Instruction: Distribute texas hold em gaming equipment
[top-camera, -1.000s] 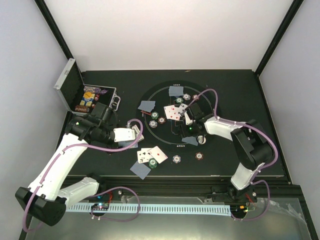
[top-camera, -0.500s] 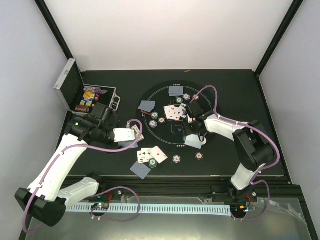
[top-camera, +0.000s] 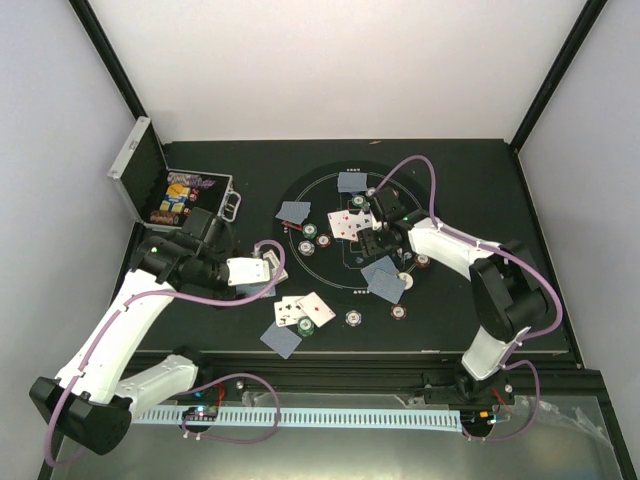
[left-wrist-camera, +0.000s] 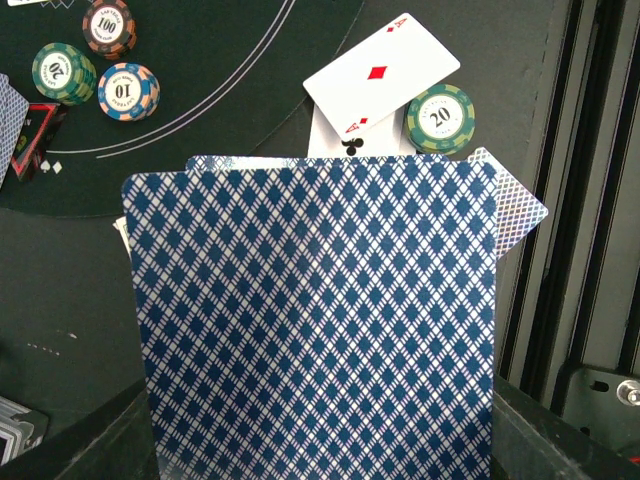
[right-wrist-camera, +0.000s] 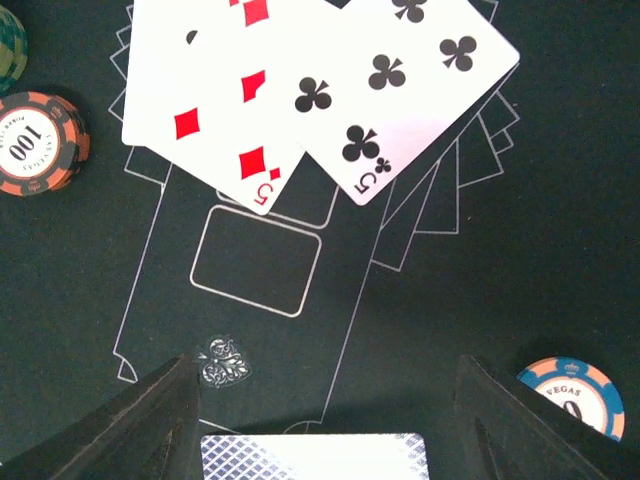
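**A:** What is the left gripper (top-camera: 268, 268) doing?

**B:** It's clamped tight on a stack of blue-backed cards (left-wrist-camera: 320, 320), held just outside the near-left edge of the round black mat (top-camera: 335, 270). Beyond the stack, an ace of diamonds (left-wrist-camera: 380, 75) lies face up with a green chip (left-wrist-camera: 440, 117) marked 20 at its corner.

**A:** And the right gripper (right-wrist-camera: 327, 370)?

**B:** Its jaws are spread wide with nothing between them. It hangs over the middle of the mat, just short of the five of diamonds (right-wrist-camera: 215, 100) and five of clubs (right-wrist-camera: 400, 90), which overlap face up.

**A:** Any cards close to it?

**B:** A face-down card (right-wrist-camera: 313, 457) lies flat on the mat under the wrist, clear of both fingers. A brown-red chip (right-wrist-camera: 35, 140) marked 100 sits left of the fives
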